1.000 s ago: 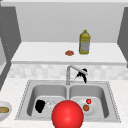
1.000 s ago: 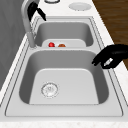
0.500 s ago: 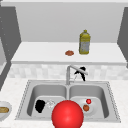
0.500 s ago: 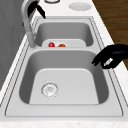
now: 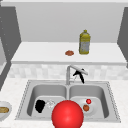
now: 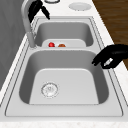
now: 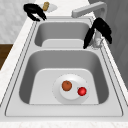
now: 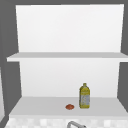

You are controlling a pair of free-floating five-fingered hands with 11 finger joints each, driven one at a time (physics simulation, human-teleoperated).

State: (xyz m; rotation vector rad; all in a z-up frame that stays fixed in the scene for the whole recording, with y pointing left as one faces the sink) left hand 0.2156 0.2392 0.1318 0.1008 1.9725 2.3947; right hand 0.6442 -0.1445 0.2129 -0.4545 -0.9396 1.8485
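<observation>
Right robot hand sits at the faucet, just under the spout, fingers curled and pointing down beside the faucet neck; in the right side view the same robot hand hangs close against the faucet base. Whether it actually grips the faucet or only touches it, cannot tell; the fingers look bent, not straight. In the left side view this robot hand is right up against the curved faucet pipe.

Left robot hand hovers at the front of the left basin, near the drain. In the left side view it sits over the front rim of the sink, fingers curled in a loose pinch, holding nothing.

Right basin holds a white plate with a red fruit and an orange-brown fruit on it, near each other, not touching. A big red ball sits in front of the sink in the front view.

Counter left of the sink carries a bowl with something tan in it. Shelf behind the sink carries a yellow bottle, upright, and a small reddish-brown item just beside it.
</observation>
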